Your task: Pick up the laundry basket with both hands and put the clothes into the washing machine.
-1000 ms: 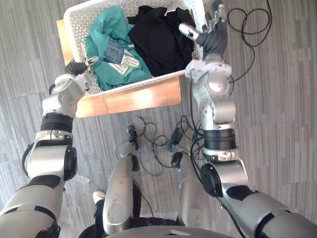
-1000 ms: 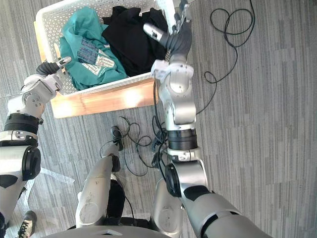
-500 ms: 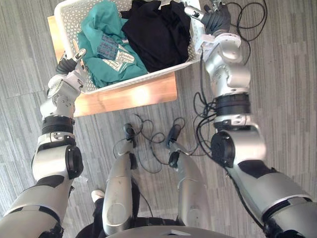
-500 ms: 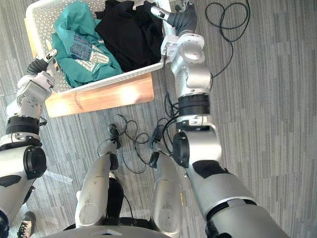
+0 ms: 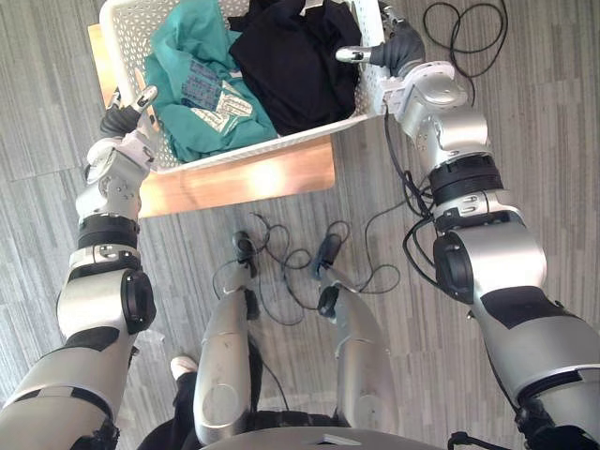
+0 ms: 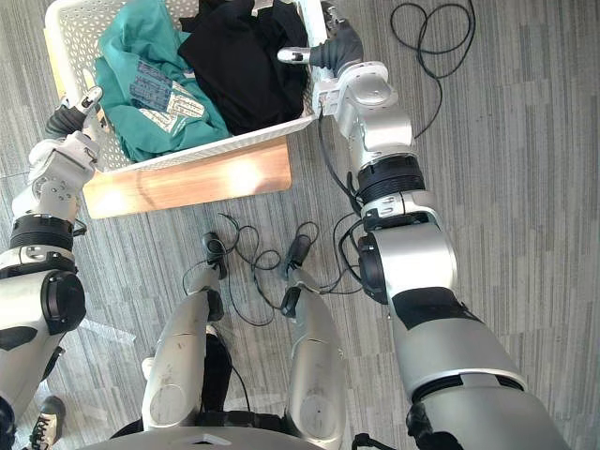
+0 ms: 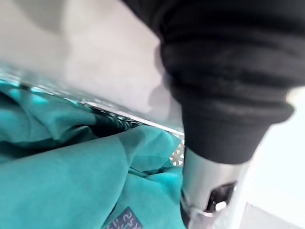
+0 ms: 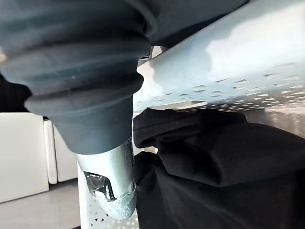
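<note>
I log: light wooden stand [image 5: 246, 178] on grey striped carpet [image 5: 548, 150] | shoe [image 6: 45, 424] on carpet, lower-left edge.

Silver-grey arms [image 5: 457, 141], dark ribbed wrist covers [image 5: 398, 49]

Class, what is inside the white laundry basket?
Inside the laundry basket lie a teal garment and a black garment, side by side. They cover the basket's floor, so anything beneath them cannot be seen.

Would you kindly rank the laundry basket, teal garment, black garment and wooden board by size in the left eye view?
laundry basket
teal garment and black garment, too alike to rank
wooden board, partly hidden
</note>
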Robot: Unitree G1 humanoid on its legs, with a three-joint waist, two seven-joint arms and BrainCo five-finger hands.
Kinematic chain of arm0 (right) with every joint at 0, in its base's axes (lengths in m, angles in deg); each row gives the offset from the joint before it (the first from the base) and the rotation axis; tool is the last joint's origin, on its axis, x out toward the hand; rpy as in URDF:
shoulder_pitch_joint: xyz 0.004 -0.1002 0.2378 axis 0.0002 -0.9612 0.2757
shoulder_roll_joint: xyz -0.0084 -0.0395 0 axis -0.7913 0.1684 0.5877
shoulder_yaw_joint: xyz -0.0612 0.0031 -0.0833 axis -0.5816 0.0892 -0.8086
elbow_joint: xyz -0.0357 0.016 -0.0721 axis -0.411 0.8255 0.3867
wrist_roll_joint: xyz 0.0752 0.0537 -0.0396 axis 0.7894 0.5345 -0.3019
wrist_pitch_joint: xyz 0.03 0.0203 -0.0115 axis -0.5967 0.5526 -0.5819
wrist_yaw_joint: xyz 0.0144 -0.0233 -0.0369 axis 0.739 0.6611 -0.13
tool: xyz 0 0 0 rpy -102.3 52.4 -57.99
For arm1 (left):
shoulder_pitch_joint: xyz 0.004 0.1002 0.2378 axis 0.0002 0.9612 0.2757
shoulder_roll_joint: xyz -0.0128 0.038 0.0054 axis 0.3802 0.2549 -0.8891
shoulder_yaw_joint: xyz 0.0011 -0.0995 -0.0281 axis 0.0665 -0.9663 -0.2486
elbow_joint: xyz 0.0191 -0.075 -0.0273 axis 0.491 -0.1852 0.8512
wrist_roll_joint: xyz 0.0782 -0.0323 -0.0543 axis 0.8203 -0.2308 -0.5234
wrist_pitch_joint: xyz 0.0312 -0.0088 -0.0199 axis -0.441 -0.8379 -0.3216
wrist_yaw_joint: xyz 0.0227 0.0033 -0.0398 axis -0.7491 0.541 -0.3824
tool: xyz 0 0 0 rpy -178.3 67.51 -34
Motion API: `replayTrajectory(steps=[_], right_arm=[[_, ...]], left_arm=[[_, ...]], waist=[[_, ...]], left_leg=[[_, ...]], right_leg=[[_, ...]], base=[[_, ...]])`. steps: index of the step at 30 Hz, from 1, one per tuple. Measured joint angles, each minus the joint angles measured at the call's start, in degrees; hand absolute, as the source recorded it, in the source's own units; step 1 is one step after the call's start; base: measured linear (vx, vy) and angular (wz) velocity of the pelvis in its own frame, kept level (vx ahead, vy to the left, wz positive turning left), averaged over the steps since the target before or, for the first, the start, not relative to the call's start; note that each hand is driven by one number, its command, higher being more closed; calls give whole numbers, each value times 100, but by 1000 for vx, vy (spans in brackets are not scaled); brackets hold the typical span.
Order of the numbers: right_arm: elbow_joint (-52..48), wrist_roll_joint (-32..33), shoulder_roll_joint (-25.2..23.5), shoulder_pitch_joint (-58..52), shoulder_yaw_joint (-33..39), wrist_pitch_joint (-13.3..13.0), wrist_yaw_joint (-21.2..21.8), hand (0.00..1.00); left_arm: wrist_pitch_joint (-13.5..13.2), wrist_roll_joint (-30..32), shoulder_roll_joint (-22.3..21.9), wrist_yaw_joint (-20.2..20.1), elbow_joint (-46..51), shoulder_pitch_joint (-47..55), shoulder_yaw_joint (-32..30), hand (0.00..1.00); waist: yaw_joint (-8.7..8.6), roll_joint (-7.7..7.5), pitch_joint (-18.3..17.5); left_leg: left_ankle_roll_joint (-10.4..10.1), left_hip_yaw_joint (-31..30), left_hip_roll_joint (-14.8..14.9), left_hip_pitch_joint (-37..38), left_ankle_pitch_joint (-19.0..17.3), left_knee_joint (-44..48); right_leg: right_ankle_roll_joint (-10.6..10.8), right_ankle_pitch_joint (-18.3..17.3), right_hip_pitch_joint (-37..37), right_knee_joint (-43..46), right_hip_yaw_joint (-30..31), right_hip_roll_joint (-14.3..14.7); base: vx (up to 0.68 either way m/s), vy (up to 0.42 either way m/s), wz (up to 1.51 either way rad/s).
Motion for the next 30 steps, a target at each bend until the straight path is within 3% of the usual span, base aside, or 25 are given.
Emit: replayTrajectory(steps=[3, 7, 8, 9, 10, 13, 23, 30], right_arm=[[2, -51, -2, 0, -24, 11, 44, 0], [1, -735, -6, 2, -23, 155, 133, 0], [2, -806, -16, 1, 26, 160, 131, 0], [2, -916, -23, 1, 71, 163, 125, 0], [1, -938, -45, 2, 166, 181, 119, 100], [1, -1121, -92, 1, 409, 264, 98, 100], [-85, -1066, -333, -120, 1194, 403, -289, 100], [-1781, -762, -749, -944, 1416, 531, -743, 100]], left_arm=[[3, 3, 25, -9, -1, -3, 23, 0], [82, 187, 71, -112, 0, -112, 183, 0], [94, 243, 86, -115, 0, -142, 235, 100], [122, 303, 105, -118, 0, -178, 262, 100], [134, 415, 103, -119, 3, -215, 291, 100], [185, 692, 103, -90, 27, -313, 449, 100], [284, 1799, -39, 636, 957, 28, 699, 100], [300, 1816, -227, 902, 2004, 752, 411, 100]], waist=[[22, 0, 0], [61, 2, -1], [66, 3, -1], [69, 4, -2], [69, 9, -5], [76, 16, -9], [147, 19, -8], [154, 19, -8]], left_leg=[[0, 11, 10, -2, 0, -1], [-18, -19, 16, -10, 50, -61], [-24, -35, 16, -11, 64, -79], [-37, -67, 16, -23, 82, -89], [-39, -102, 17, -37, 101, -100], [-60, -146, 8, -35, 190, -203], [-57, -190, -4, -40, 252, -307], [-57, -76, 11, -25, 252, -308]], right_leg=[[-23, 25, 4, -39, 0, 18], [-41, 43, 8, -91, -13, 47], [-43, 45, 9, -96, -17, 53], [-44, 46, 13, -106, -26, 61], [-46, 47, 17, -117, -38, 72], [-48, 47, 17, -133, -87, 76], [-49, 47, 10, -175, -138, 89], [-57, 81, 9, -256, -78, 117]], base=[[28, -33, -3], [32, -39, 2], [30, -45, 9], [32, -59, 10], [25, -51, 11], [22, -50, 9], [28, -47, 2], [41, -40, -5]])
